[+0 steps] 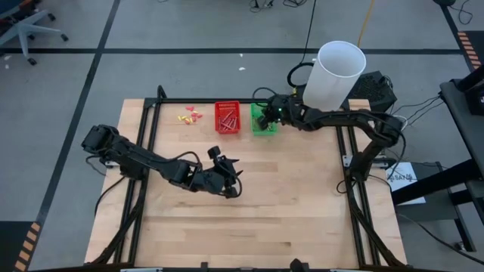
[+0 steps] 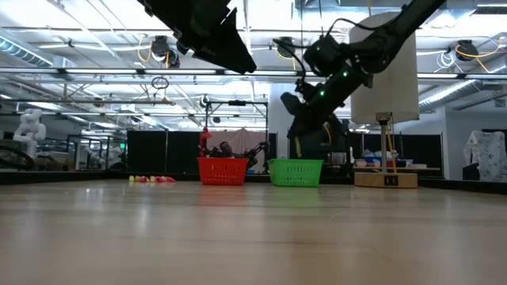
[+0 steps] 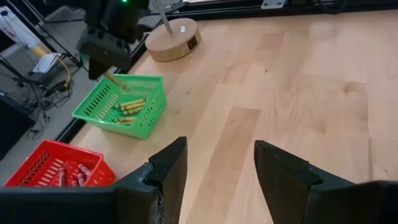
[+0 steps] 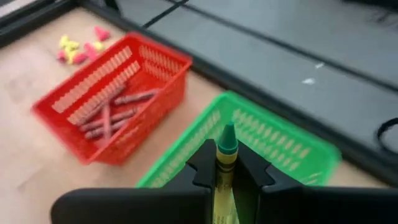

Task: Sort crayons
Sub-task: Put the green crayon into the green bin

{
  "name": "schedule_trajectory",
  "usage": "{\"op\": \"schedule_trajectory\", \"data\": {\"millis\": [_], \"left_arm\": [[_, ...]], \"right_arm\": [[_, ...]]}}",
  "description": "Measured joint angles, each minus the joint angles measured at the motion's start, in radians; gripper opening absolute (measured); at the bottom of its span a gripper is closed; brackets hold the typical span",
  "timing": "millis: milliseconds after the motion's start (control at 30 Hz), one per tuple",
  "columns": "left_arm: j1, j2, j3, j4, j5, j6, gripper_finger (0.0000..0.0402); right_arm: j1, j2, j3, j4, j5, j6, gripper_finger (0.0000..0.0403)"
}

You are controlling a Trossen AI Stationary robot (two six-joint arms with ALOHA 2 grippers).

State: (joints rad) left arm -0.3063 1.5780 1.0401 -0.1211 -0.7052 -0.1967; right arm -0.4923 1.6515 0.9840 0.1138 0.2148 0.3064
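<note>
The right tool (image 4: 225, 171) grips a yellow-green crayon (image 4: 225, 155) above the green basket (image 1: 264, 121) at the counter's far edge; the drop is the step in hand. Next, the tool must open over it. The left tool (image 3: 216, 171) waits mid-counter, jaws partly open.

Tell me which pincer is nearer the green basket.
Right. The right pincer, shut on a yellow-green crayon, hangs directly over the green basket. The left pincer is open, above bare table nearer mid-table, well away from the basket.
</note>
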Motion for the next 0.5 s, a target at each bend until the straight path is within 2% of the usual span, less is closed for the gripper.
{"op": "schedule_trajectory", "data": {"millis": [267,500], "left_arm": [[-0.001,0.000,0.000,-0.001,0.002,0.000,0.0183],[-0.001,0.000,0.000,-0.001,0.002,0.001,0.0183]], "right_arm": [[0.001,0.049,0.000,0.002,-0.009,0.037,0.0017],[0.001,0.049,0.000,-0.023,-0.008,0.029,0.0053]]}}
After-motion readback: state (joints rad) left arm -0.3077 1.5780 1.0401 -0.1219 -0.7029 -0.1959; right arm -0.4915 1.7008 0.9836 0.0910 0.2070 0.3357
